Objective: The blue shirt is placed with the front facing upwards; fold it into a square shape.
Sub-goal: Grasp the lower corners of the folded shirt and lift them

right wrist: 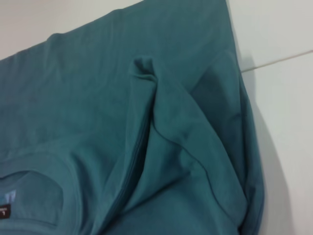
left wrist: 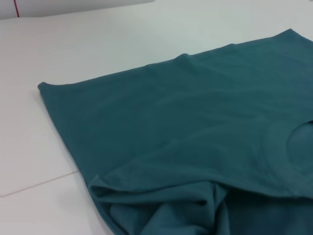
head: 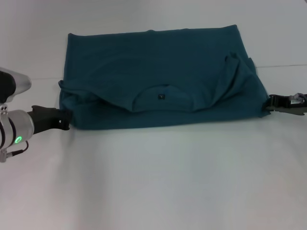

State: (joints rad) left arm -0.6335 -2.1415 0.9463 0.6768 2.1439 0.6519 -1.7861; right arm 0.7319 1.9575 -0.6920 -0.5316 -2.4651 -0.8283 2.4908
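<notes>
The blue shirt [head: 158,62] lies on the white table [head: 153,182], doubled over into a wide rectangle with its plain front side up. Its round neck [head: 163,98] with a small dark label [head: 161,97] shows near the front edge. A bunched sleeve fold [head: 230,72] rises on the right side, seen close up as a ridge [right wrist: 161,112] in the right wrist view. My left gripper [head: 61,120] is at the shirt's near left corner, touching the cloth. My right gripper [head: 272,103] is at the near right corner. The left wrist view shows the shirt [left wrist: 195,122], a rumpled fold [left wrist: 161,205] and bare white table.
A thin seam line [head: 283,65] runs across the table behind the shirt's right edge. My left arm's silver wrist with a green light [head: 18,140] sits at the left border. Bare white tabletop spreads in front of the shirt.
</notes>
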